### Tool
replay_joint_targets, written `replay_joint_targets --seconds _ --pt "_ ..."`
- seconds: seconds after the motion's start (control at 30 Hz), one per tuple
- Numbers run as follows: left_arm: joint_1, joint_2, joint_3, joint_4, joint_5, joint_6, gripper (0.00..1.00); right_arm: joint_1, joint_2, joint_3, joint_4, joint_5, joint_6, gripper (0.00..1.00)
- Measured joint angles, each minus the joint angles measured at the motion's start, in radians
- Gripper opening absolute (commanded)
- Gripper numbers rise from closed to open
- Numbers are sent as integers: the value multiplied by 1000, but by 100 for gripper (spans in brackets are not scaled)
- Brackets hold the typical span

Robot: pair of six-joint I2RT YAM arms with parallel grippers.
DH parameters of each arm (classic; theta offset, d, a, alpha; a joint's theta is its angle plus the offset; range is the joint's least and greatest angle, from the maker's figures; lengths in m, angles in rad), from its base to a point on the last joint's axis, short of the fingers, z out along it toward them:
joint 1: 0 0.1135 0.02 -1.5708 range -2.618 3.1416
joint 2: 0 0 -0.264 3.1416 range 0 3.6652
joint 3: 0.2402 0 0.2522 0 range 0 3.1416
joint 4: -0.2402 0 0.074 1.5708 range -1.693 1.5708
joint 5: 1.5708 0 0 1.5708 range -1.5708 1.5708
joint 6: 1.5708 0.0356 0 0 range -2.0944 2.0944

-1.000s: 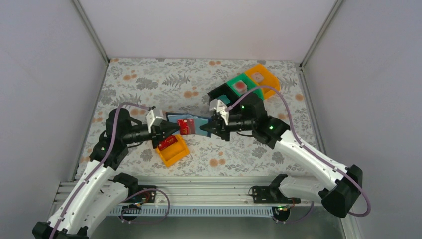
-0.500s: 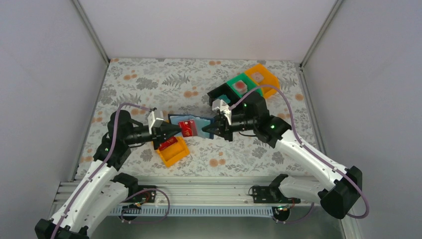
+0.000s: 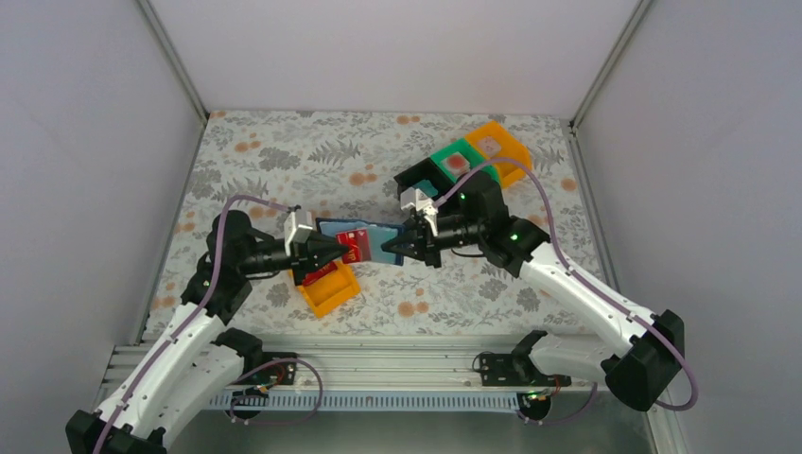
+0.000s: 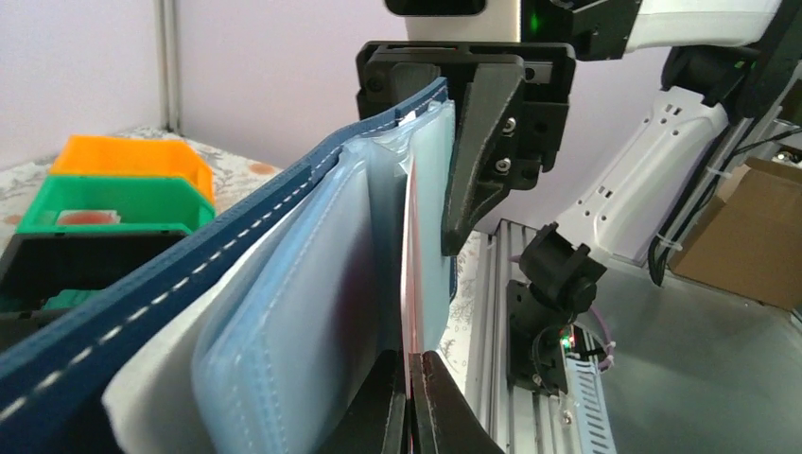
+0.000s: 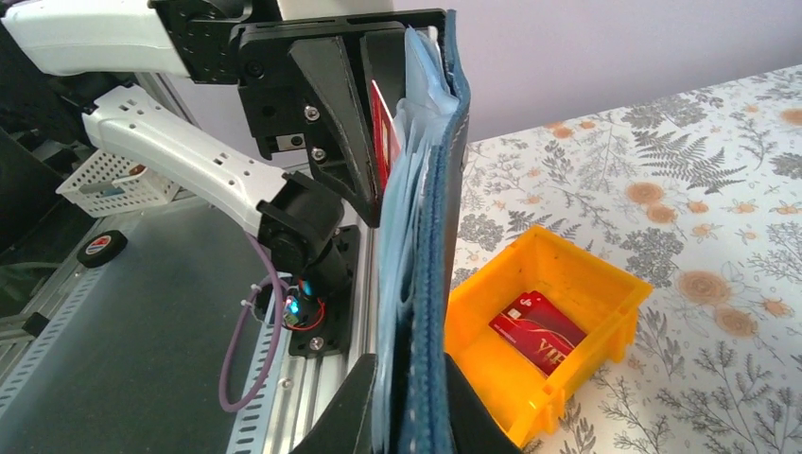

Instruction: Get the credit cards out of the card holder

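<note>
The navy card holder (image 3: 376,236) hangs open in the air between both arms, its pale blue sleeves (image 4: 303,312) fanned out. My right gripper (image 3: 397,246) is shut on its right end, pinching the navy cover and sleeves (image 5: 430,236) between the fingers. From the left, my left gripper (image 3: 333,252) is shut on the edge of a red credit card (image 3: 353,246), which stands partly inside a sleeve; its thin edge (image 4: 407,265) runs up from my closed fingertips (image 4: 409,364). Another red card (image 5: 541,329) lies in the small orange bin (image 3: 333,295) under the holder.
Black (image 3: 416,177), green (image 3: 459,161) and orange (image 3: 501,147) bins stand in a row at the back right of the floral table. The metal rail with the arm bases runs along the near edge (image 3: 397,364).
The left arm has shifted slightly and lowered its elbow. The holder, the red card and both grips look the same as before.
</note>
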Motion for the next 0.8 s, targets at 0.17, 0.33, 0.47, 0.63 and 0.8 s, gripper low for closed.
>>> replay_joint_targets --seconds 0.17,0.33,0.47,0.63,0.8 --pt "5 -1 18 -51 -64 -12 2 -9 -3 0 5 85 29 4" --pt "48 -1 47 -127 -263 -71 2 -121 -8 -1 14 227 140 4" --pt "77 2 48 -148 -355 -180 2 -251 19 -3 10 261 245 4" --pt "93 3 53 -108 -349 -267 2 -264 117 -37 -42 211 304 4" --pt "102 -5 58 -74 -329 -299 2 -263 201 -161 -92 171 337 5"
